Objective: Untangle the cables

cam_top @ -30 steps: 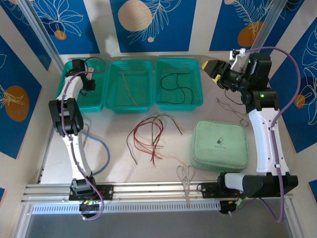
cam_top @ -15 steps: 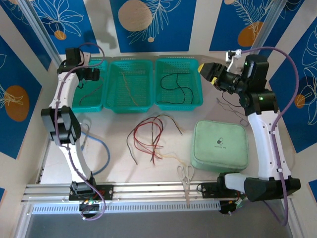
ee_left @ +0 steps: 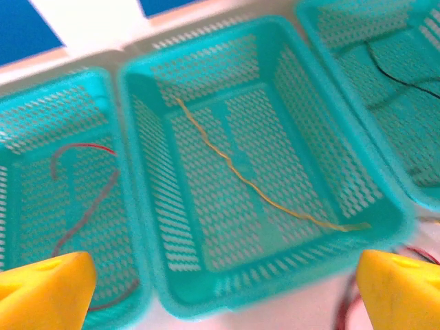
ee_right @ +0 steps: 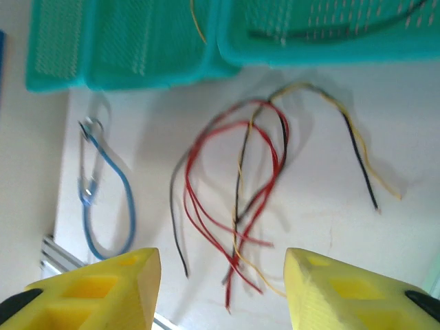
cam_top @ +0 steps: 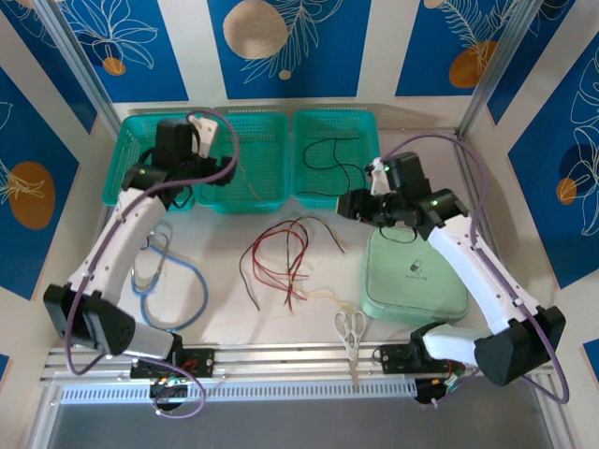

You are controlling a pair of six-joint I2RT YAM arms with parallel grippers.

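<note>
Several cables (ee_right: 234,199) near right gripper (ee_right: 221,253)

Both arms are white shells joined by black housings: the left arm (cam_top: 126,238) on the left of the overhead view, the right arm (cam_top: 468,257) on the right. A thick purple cable (cam_top: 432,137) loops along each. A small green light (cam_top: 433,198) glows near each wrist. The left tool (ee_left: 225,261) and the right tool (ee_right: 221,254) have blocky yellow fingers (ee_right: 103,285).

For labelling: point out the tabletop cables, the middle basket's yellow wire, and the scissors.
tabletop cables (cam_top: 288,278), top external view, middle of the bunch.
yellow wire (ee_left: 256,189), left wrist view, halfway along it.
scissors (cam_top: 353,344), top external view, near the pivot.
</note>
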